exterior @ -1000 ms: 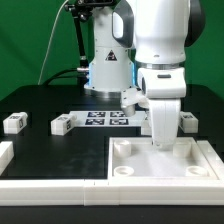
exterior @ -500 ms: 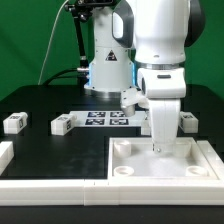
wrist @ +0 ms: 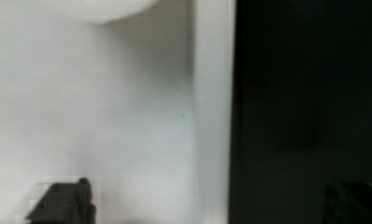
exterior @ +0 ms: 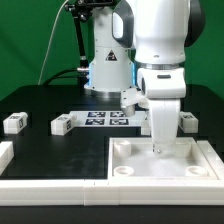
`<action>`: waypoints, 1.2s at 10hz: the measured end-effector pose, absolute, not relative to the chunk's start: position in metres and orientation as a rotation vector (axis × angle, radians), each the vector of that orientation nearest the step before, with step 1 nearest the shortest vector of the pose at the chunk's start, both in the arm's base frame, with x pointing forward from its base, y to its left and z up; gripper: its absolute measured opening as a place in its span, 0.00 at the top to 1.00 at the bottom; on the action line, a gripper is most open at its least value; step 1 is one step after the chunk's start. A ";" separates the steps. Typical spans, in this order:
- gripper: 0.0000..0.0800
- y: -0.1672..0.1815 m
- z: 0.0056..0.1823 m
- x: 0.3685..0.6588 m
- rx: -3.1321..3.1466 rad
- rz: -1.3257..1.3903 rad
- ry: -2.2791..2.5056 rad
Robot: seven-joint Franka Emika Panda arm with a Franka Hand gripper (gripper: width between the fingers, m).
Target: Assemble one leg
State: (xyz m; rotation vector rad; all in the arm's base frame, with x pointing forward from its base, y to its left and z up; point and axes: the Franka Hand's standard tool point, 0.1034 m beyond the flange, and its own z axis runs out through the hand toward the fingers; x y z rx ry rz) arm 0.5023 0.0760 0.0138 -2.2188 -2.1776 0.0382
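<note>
The fingers (exterior: 157,147) hang spread wide with only the back rim of the white tray (exterior: 160,181) between them, near one round socket (wrist: 108,8). The nearest leg (exterior: 187,121) lies on the black counter (exterior: 40,100) just behind them, toward the exterior view's right. Another leg (exterior: 62,124) lies well off toward the exterior view's left.

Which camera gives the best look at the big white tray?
The exterior view: the tray shows nearly whole, with raised rim and round corner sockets. The wrist view gives only a blurred close-up of its white surface, one edge and part of one socket.
</note>
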 end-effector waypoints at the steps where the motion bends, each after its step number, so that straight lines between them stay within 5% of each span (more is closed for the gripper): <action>1: 0.19 0.076 0.015 0.501 -2.236 0.038 -2.162; 6: 0.19 0.087 0.069 0.468 -2.400 0.045 -2.047; 12: 0.19 0.088 0.067 0.464 -2.648 0.042 -1.712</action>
